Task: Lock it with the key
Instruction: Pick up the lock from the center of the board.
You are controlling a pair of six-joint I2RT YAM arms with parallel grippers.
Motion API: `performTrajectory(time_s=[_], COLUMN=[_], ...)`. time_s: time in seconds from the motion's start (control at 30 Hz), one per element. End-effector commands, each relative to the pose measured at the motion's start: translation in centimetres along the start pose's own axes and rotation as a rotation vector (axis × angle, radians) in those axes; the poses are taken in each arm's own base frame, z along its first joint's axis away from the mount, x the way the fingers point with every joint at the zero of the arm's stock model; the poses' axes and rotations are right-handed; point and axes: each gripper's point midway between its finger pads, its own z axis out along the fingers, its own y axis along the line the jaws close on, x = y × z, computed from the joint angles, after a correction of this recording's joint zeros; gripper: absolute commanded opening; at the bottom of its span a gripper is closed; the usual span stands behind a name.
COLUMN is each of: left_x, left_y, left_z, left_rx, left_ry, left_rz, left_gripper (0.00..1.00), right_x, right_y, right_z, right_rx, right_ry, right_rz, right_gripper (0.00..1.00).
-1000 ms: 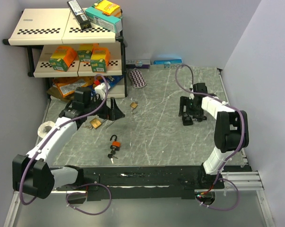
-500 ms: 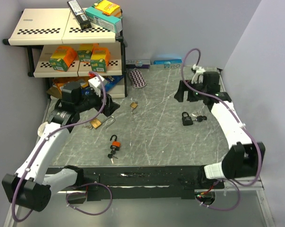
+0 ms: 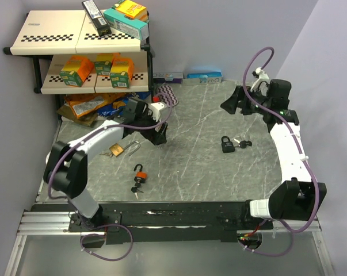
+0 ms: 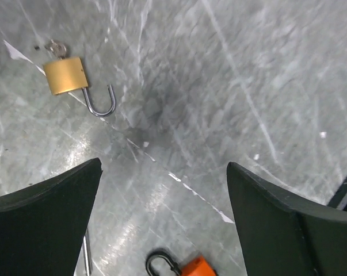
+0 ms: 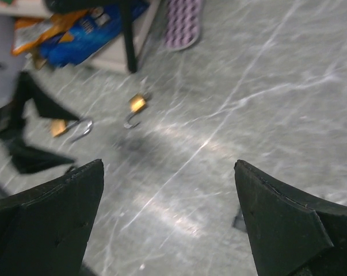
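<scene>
A black padlock (image 3: 225,144) with its keys (image 3: 242,142) lies on the grey table at mid right. An orange padlock (image 3: 140,173) with a key in it lies at front centre, and its top shows in the left wrist view (image 4: 196,268). A brass padlock (image 3: 117,150) with an open shackle lies to the left. A small brass padlock (image 4: 65,75), shackle open, shows in the left wrist view and the right wrist view (image 5: 137,103). My left gripper (image 3: 156,133) hovers open and empty over the table (image 4: 164,167). My right gripper (image 3: 233,103) is open and empty, raised behind the black padlock (image 5: 168,165).
A three-level shelf (image 3: 75,34) with boxes stands at the back left, with snack bags (image 3: 87,104) at its bottom. A purple patterned object (image 3: 167,95) lies by the shelf leg. Flat boxes (image 3: 203,75) line the back wall. A tape roll (image 3: 54,155) sits at the left edge.
My left arm moved slightly right over the table. My right arm lifted up and back from the black padlock, which stays on the table with its keys.
</scene>
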Motion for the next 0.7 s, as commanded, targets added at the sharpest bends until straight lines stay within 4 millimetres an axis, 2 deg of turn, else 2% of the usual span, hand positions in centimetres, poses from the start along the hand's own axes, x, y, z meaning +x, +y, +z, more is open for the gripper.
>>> performTrajectory(time_s=[0.0, 0.03, 0.1, 0.2, 0.3, 0.33, 0.37, 0.43, 0.53, 0.67], left_x=[0.2, 1.7, 4.3, 8.7, 11.4, 11.7, 12.3, 13.1, 13.4, 13.6], left_y=[0.1, -0.7, -1.1, -2.3, -3.4, -3.6, -3.0, -2.8, -2.9, -3.8], left_z=[0.2, -0.3, -1.0, -2.8, -4.7, -5.2, -5.3, -5.5, -5.7, -5.3], left_rx=[0.037, 0.077, 0.124, 0.2, 0.251, 0.244, 0.204, 0.165, 0.105, 0.049], left_ry=[0.043, 0.088, 0.159, 0.292, 0.337, 0.338, 0.362, 0.388, 0.381, 0.385], left_rz=[0.094, 0.117, 0.219, 0.277, 0.334, 0.355, 0.369, 0.334, 0.217, -0.041], left_gripper=[0.96, 0.97, 0.98, 0.98, 0.96, 0.96, 0.95, 0.94, 0.92, 0.92], right_x=[1.8, 2.2, 3.3, 4.3, 5.1, 5.5, 5.5, 5.7, 5.9, 6.0], right_y=[3.4, 3.5, 3.7, 4.3, 4.3, 4.3, 4.3, 4.3, 4.3, 4.4], right_z=[-0.9, -1.0, -1.2, -1.1, -0.8, -0.6, -0.6, -0.5, -0.6, -0.7], right_rx=[-0.179, -0.193, -0.209, -0.26, -0.281, -0.289, -0.291, -0.289, -0.28, -0.286], right_ry=[0.058, 0.063, 0.076, 0.104, 0.133, 0.151, 0.155, 0.165, 0.16, 0.155], right_rz=[0.022, 0.012, 0.024, 0.042, 0.081, 0.099, 0.107, 0.127, 0.133, 0.131], right_gripper=[1.0, 1.0, 1.0, 1.0, 1.0, 1.0, 1.0, 1.0, 1.0, 1.0])
